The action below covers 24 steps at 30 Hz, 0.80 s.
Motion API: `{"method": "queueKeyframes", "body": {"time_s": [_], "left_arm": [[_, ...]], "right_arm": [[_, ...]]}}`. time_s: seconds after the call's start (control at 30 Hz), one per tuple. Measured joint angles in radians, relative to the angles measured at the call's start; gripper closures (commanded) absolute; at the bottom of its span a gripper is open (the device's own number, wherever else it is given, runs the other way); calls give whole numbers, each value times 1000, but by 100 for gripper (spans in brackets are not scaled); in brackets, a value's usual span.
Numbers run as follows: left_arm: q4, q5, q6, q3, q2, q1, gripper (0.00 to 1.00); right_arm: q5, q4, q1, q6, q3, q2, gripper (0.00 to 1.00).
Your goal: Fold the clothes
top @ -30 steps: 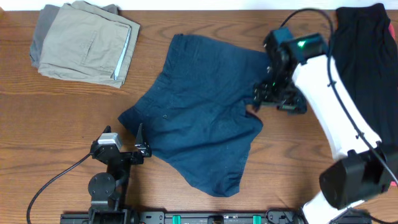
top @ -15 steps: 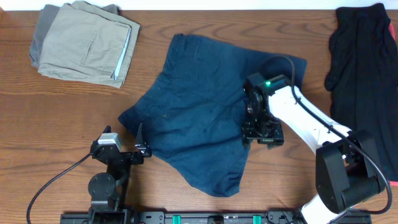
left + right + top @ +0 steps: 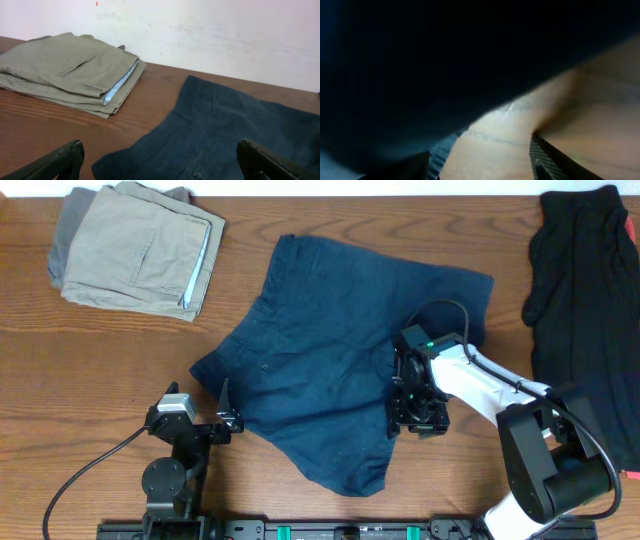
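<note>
1. The left pincer [image 3: 226, 408] has its jaws spread wide and holds nothing. It is held well above the brown wooden surface [image 3: 100, 370], just beside the nearest edge of the dark navy-blue fabric shorts [image 3: 320, 370].
2. The right pincer [image 3: 417, 420] is set down at the shorts' hem, on the side away from the left pincer. In its wrist view the two fingers [image 3: 547, 160] stand apart with bare wood between them. Blurred dark cloth fills the picture above them, and whether any cloth is caught cannot be told.
3. The navy shorts lie flat and unfolded, spread between the two pincers.
4. The folded khaki fabric shorts [image 3: 140, 250] rest on a folded grey garment [image 3: 62, 240], well beyond the left pincer and apart from the navy shorts.
5. The black fabric garment [image 3: 585, 300] lies beyond the right pincer, on its outer side, apart from the navy shorts.
</note>
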Motion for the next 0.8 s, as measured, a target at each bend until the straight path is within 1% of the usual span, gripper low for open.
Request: {"method": "queueKeyframes", "body": {"time_s": [0.13, 0.2, 0.27, 0.3, 0.4, 0.53, 0.6, 0.67, 0.8], "left_arm": [[0, 0, 0, 0, 0, 0, 2], [0, 0, 0, 0, 0, 0, 2], [0, 0, 0, 0, 0, 0, 2], [0, 0, 0, 0, 0, 0, 2], [0, 0, 0, 0, 0, 0, 2], [0, 0, 0, 0, 0, 0, 2], [0, 0, 0, 0, 0, 0, 2], [0, 0, 0, 0, 0, 0, 2], [0, 0, 0, 0, 0, 0, 2]], "right_arm": [[-43, 58, 0, 6, -16, -17, 46], [-58, 79, 0, 11, -21, -21, 51], [-69, 103, 0, 17, -25, -23, 65], [-70, 112, 0, 22, -27, -23, 70], [-58, 119, 0, 43, -31, -23, 73], [-47, 119, 0, 61, -32, -23, 79], [-39, 118, 0, 68, -32, -23, 87], [-26, 116, 0, 74, -33, -23, 99], [-5, 115, 0, 84, -35, -23, 99]]}}
